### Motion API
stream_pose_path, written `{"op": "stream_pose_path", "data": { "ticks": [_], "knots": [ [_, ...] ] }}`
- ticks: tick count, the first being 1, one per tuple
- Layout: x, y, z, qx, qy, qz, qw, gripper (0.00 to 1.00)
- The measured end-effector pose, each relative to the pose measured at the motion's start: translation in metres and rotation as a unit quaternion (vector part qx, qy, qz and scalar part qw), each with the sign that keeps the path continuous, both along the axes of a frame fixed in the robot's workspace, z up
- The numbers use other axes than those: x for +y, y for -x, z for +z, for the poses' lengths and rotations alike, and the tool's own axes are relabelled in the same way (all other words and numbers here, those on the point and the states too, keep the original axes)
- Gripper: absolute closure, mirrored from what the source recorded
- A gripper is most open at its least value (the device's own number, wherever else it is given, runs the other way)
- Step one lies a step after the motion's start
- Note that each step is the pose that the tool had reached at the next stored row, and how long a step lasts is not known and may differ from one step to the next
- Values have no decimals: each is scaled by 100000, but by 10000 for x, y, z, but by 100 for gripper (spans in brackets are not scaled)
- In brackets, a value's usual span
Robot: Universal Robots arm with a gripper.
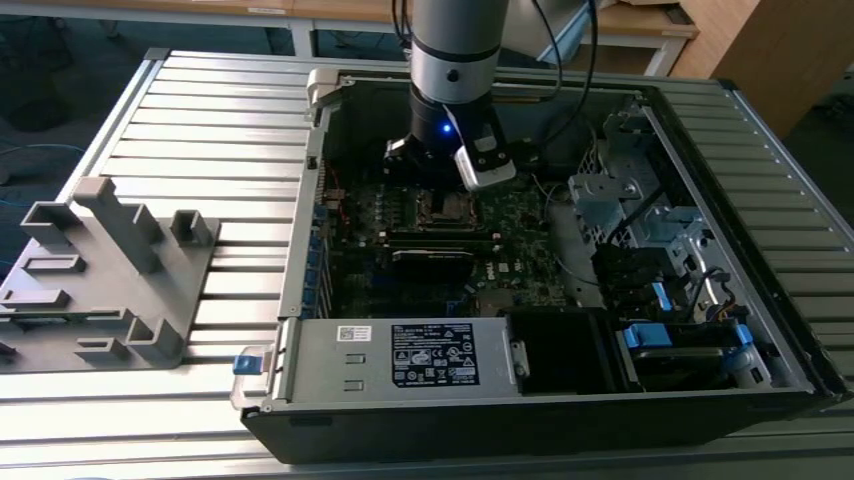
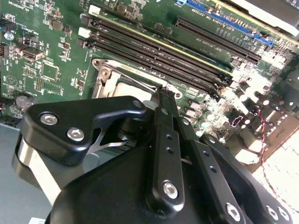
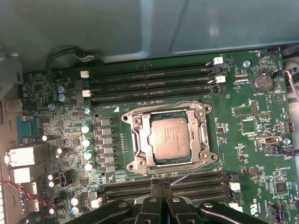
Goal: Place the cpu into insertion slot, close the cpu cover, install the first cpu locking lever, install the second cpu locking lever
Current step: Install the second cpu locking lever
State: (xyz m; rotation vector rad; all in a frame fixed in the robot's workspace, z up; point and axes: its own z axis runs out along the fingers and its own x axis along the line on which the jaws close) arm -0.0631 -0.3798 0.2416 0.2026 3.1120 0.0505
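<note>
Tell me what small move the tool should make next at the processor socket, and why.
Probably nudge the thin wire lever sideways toward the cover. In the first wrist view the chip sits under the lowered cover, the lever angles out loose, and the shut tool has its tip right beside the lever's end.

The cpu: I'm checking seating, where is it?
In the first wrist view, the cpu sits in the insertion slot, framed by the cpu cover, between memory slot banks.

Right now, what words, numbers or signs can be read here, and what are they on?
Nothing reads clearly.
Black label on the metal box: white print, too small.
White sticker beside it: too small.
cpu face: faint print, blurred.
Board: white lettering, too small.
</note>
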Motion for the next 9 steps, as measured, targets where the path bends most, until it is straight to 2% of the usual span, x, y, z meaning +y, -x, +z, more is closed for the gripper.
{"op": "stream_pose_path", "data": {
  "ticks": [4,9],
  "knots": [
    [1,6,-14,-69,-15,-13,100000,89],
    [0,44,-73,-225,37,1,100000,89]
  ]
}}
